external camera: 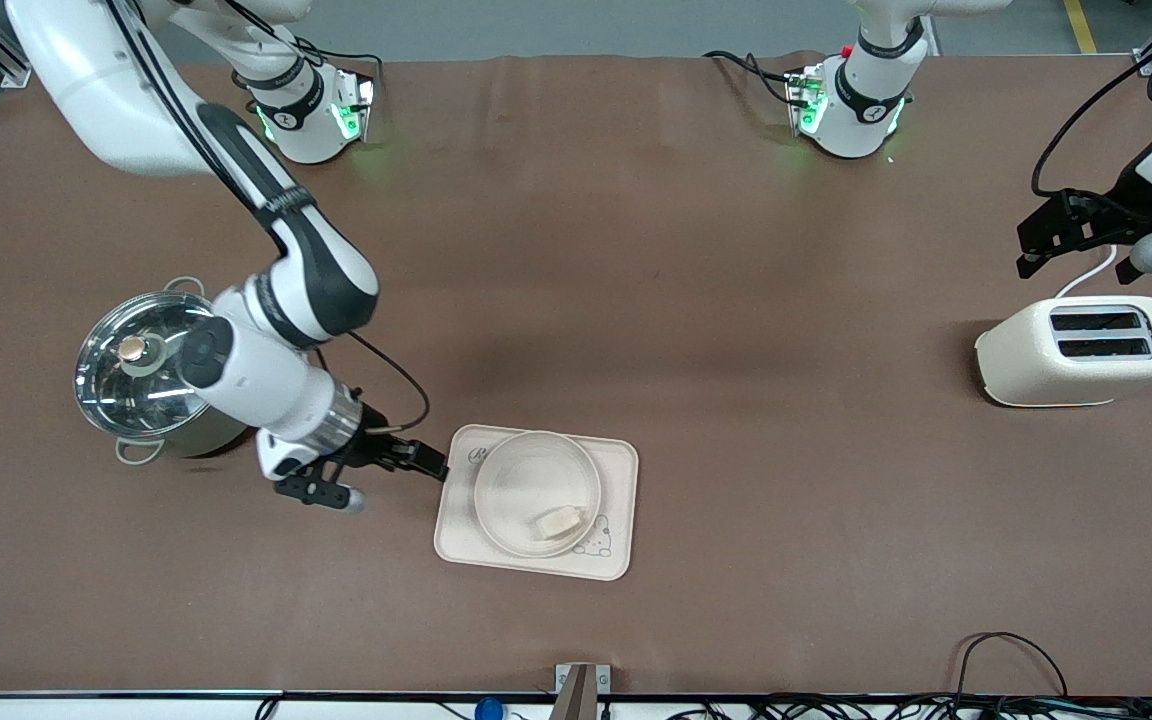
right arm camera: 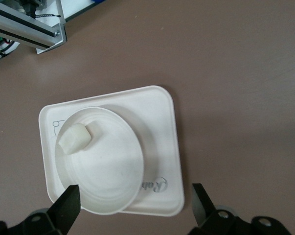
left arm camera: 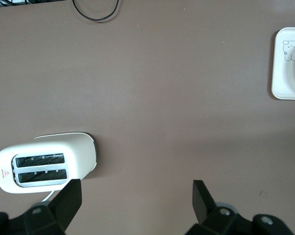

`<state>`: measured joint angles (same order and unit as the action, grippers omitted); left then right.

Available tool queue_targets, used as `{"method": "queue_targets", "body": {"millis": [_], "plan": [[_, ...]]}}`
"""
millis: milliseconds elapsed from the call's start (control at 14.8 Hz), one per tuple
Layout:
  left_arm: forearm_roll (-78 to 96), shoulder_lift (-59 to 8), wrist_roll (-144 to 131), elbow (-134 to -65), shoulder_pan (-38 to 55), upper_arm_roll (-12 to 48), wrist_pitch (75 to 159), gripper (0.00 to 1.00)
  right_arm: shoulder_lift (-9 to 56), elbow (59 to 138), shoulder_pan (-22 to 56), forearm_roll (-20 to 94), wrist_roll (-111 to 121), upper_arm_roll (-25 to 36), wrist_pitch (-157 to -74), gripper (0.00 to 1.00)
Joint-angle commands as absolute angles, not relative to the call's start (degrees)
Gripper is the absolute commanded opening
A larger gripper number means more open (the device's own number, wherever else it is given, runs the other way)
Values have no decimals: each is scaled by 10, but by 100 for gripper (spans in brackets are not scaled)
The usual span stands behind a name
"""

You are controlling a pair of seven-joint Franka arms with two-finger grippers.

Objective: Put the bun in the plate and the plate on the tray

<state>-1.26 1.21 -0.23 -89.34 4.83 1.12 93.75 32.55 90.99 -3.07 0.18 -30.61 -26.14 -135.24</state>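
Note:
The round cream plate [external camera: 526, 478] rests on the rectangular tray [external camera: 618, 470], near the front camera at mid-table. The small pale bun [external camera: 556, 522] lies in the plate, at its rim nearest the camera. My right gripper [external camera: 424, 462] hangs open beside the tray's edge on the right arm's end, holding nothing. Its wrist view shows the bun [right arm camera: 75, 138], the plate [right arm camera: 108, 161] and the "Rabbit" tray [right arm camera: 162, 127] past the spread jaws of the right gripper [right arm camera: 136, 193]. My left gripper [external camera: 1031, 250] waits open above the table by the toaster, seen empty in its own view [left arm camera: 136, 188].
A steel pot with a lid [external camera: 141, 365] stands beside the right arm's wrist. A cream toaster [external camera: 1081, 350] sits at the left arm's end, also seen as the toaster [left arm camera: 44, 164] from the left wrist. Cables run along the table's front edge.

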Motion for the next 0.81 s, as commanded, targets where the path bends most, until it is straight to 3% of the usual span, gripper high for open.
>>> {"method": "queue_targets", "body": {"millis": [0, 472, 742], "plan": [[-7, 10, -16, -883, 47, 11, 925, 100, 238, 940, -57, -32, -281, -262, -1259, 100], [-8, 10, -24, -883, 47, 11, 923, 100, 78, 907, -153, -32, -79, -253, -1040, 100], [-8, 10, -23, -883, 46, 11, 923, 100, 36, 889, -43, -24, -56, -88, -977, 100]]}}
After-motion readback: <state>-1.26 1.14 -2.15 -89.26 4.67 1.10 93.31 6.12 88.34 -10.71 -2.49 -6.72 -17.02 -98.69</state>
